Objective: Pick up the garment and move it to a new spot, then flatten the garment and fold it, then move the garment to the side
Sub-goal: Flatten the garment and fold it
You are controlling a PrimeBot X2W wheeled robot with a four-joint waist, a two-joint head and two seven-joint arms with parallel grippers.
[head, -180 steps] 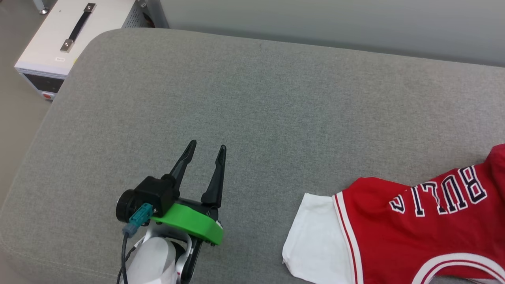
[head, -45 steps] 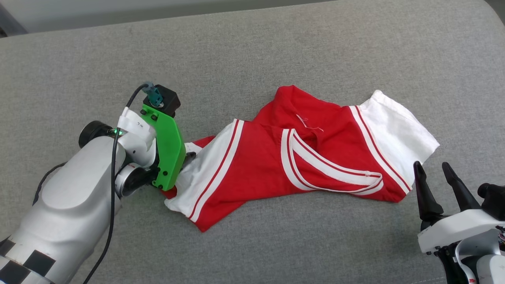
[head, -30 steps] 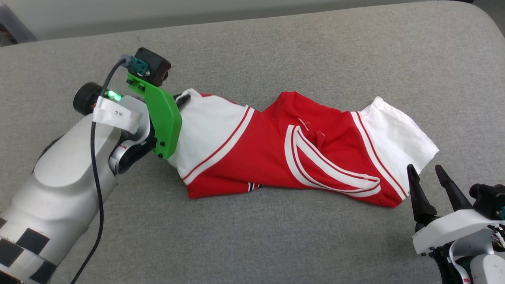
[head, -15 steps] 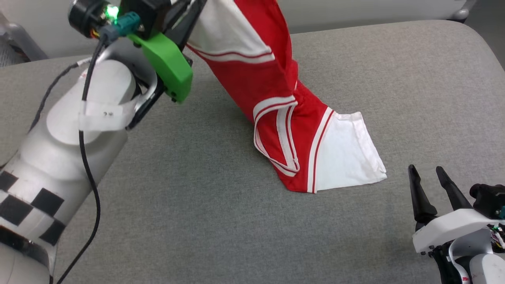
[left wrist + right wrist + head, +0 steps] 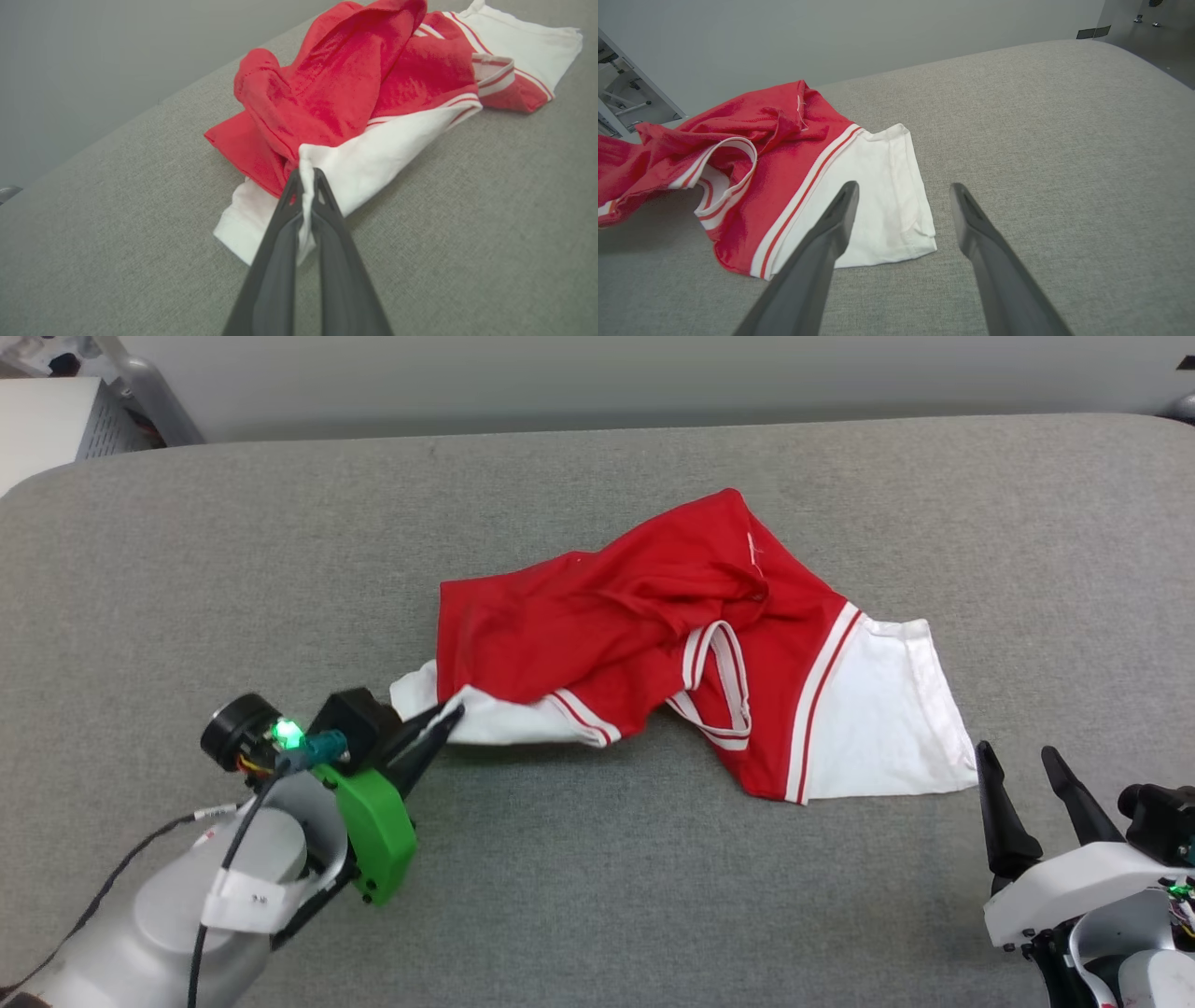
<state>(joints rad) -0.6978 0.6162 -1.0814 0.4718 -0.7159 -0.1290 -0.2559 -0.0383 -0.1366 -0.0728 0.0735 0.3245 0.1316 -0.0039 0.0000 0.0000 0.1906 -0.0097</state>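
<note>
Now the garment lies in a crumpled heap at the middle of the head view on the grey cushion, its red body bunched and doubled over itself, the striped collar gaping toward the lower edge. The left gripper, at the lower left of that view, has its jaws pinched together on the edge of a white sleeve; the left wrist view shows a thin fold of white cloth caught between the tips. The right gripper, at the lower right, stands with jaws wide apart and nothing in them, just beside the corner of the other white sleeve without touching it.

Judging from this, flattening looks like the step in hand. To do it well, the left grip should hold its sleeve hem low over the cushion, while the right gripper takes the hem of the near sleeve. The two can then draw apart toward the left and right edges of the frame until the red body opens. Gentle pulling matters: the pinch on the left is thin and could slip, and a lift may be needed before the doubled body lies flat
</note>
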